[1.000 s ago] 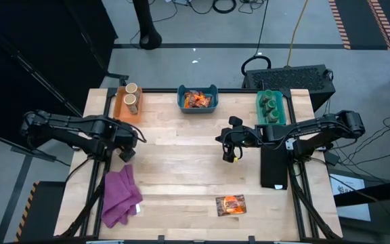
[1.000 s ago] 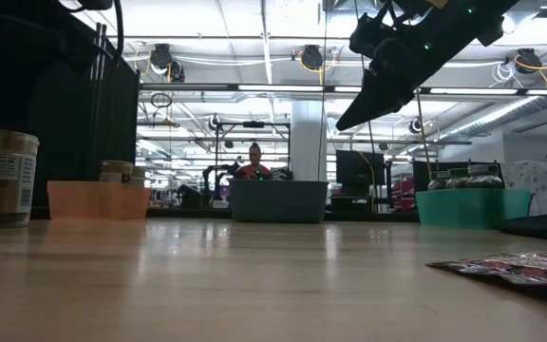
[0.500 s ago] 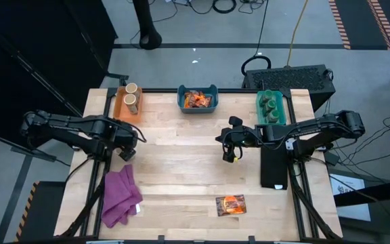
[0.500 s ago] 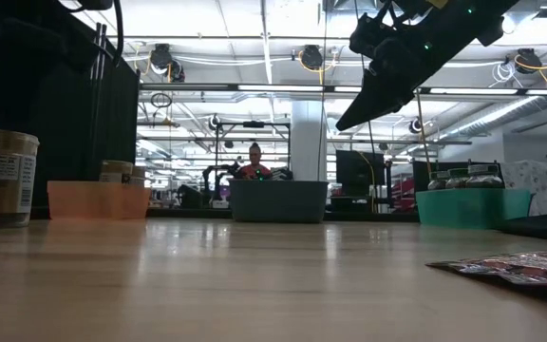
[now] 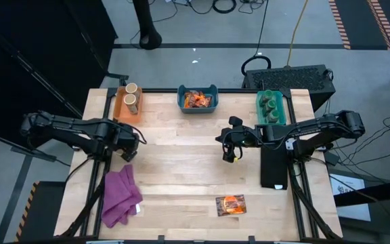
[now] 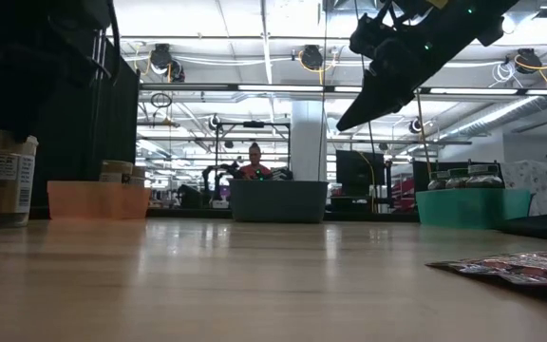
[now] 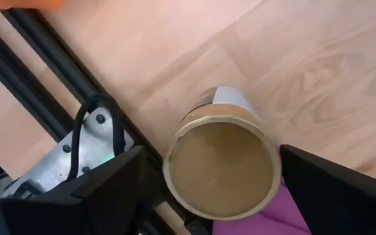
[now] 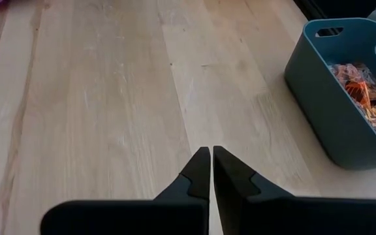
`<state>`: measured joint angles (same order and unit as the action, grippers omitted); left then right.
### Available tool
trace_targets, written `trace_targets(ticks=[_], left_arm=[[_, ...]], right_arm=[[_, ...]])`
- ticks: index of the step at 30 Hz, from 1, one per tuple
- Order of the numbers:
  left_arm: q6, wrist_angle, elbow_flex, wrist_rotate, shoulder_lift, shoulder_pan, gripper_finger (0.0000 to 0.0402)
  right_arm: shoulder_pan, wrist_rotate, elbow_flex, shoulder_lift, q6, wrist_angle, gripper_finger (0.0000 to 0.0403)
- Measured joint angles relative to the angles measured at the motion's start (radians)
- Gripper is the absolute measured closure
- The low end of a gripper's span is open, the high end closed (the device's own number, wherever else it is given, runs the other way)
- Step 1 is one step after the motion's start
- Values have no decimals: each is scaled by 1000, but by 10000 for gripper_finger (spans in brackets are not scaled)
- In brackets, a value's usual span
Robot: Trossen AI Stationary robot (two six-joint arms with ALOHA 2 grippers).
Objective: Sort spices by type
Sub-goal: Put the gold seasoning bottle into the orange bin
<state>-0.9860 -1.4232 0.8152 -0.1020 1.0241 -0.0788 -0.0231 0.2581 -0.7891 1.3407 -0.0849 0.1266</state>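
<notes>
- Spice jar (image 7: 222,164), the tan one, is standing on the surface at the left edge, beside the purple cloth (image 5: 121,195).
- I am holding my left hand (image 5: 128,144) spread wide around it, fingers not yet touching; it has come down a little in the last second, so the grab is pending.
- I am keeping my right hand (image 8: 211,171) pressed together and empty, mid-surface.
- One packet (image 5: 231,205) is lying unsorted near the front edge.
</notes>
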Motion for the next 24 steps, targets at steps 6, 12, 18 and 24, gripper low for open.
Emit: trace_targets(ticks=[6,12,18,24], left_arm=[[-1,4,-1,0,0,0,50],[-28,7,-1,-7,0,0,50],[-55,12,-2,-8,2,0,50],[-65,22,-2,-2,27,0,50]], right_arm=[[0,0,0,0,3,0,403],[0,1,0,0,3,1,403],[0,1,0,0,3,5,403],[0,1,0,0,2,6,403]])
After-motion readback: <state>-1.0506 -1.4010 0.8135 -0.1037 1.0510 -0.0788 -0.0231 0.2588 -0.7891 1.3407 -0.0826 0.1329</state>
